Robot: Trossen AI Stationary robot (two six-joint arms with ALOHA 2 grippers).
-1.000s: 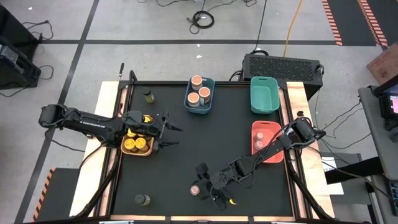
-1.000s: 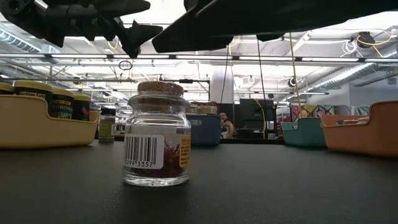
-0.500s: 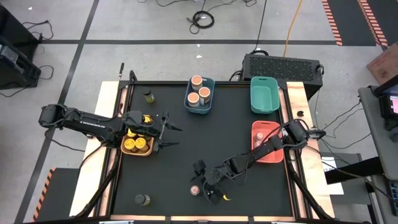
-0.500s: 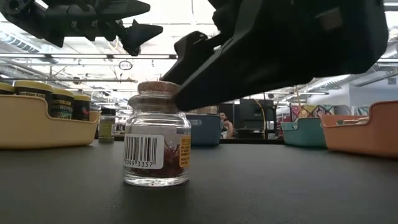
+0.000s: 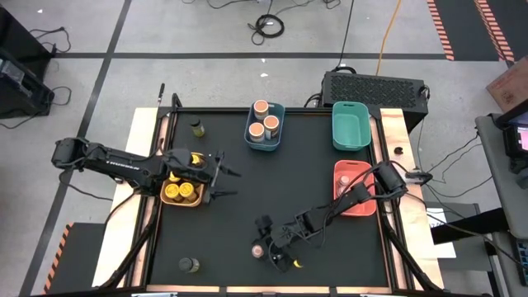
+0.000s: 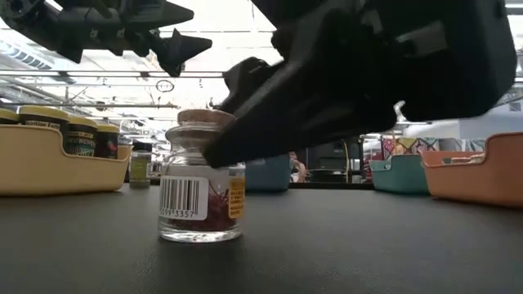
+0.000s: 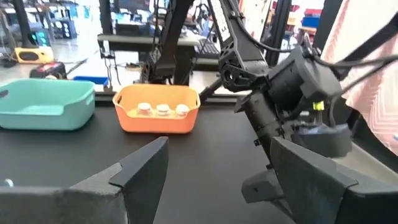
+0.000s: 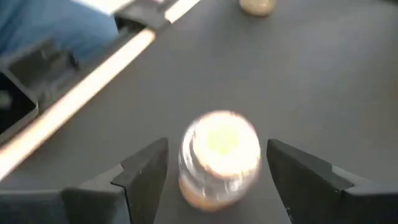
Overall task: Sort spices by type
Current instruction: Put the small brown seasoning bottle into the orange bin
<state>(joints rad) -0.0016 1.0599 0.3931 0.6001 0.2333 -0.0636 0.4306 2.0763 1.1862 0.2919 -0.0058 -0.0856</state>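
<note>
item: cork-topped jar point(image 8: 219, 158), upright, centred between right gripper point(image 8: 217, 177) fingers; jaws apart, not yet clamped; left gripper point(image 5: 216, 173) farther, open.

I'm looking down on the table point(image 5: 247, 198): four bins are sitting on it. One bin point(image 5: 181, 191) is lying at the left edge with jars in it, under the left gripper point(image 5: 221, 183). A second bin point(image 5: 265, 126) is sitting at the far edge, holding three jars; a third bin point(image 5: 351, 125) is standing right of it. A fourth bin point(image 5: 351, 188) is lying at the right edge. A cork-topped jar point(image 5: 259, 250) is standing near the front edge, between the right gripper's point(image 5: 269, 241) fingers. One jar point(image 5: 189, 265) is standing at the front left, another jar point(image 5: 197, 128) at the far left.
</note>
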